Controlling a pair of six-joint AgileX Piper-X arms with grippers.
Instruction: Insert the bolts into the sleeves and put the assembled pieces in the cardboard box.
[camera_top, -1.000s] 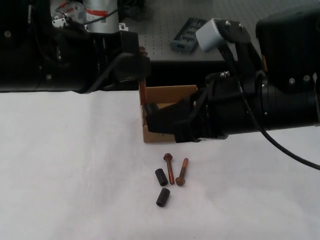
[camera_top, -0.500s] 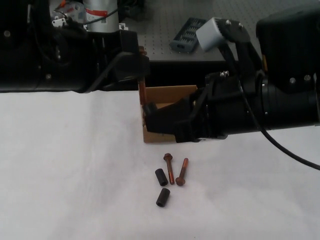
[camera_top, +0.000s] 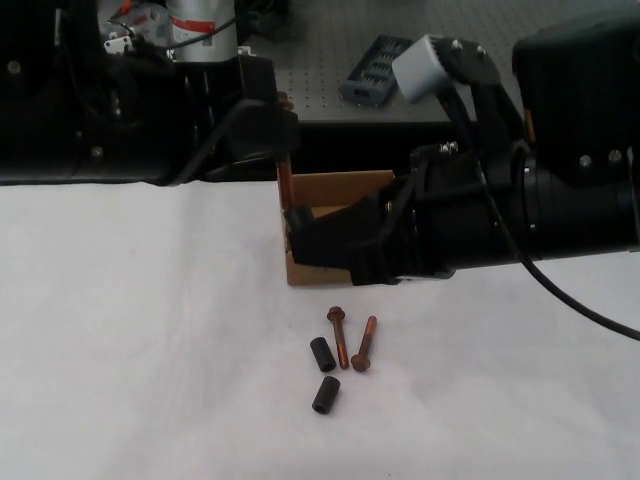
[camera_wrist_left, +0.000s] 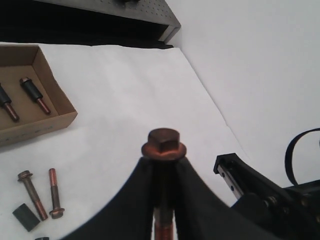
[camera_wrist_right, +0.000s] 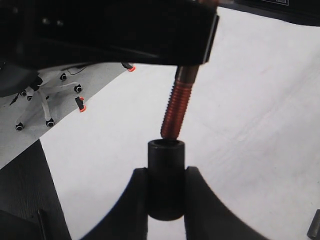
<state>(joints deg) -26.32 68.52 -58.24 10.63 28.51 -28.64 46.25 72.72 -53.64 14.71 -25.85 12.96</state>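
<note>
Bolt (camera_wrist_right: 177, 107) in left jaws, tip at mouth of sleeve (camera_wrist_right: 166, 180) in right jaws.

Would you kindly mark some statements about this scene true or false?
1. The left gripper is shut on a bolt. True.
2. The right gripper is open and empty. False: it is shut on a black sleeve.
3. The held bolt is fully through the sleeve. False: its tip is just at the sleeve's mouth.
4. The cardboard box holds two assembled pieces. True.
5. Three loose bolts lie on the white cloth. False: two loose bolts and two loose sleeves lie there.
</note>
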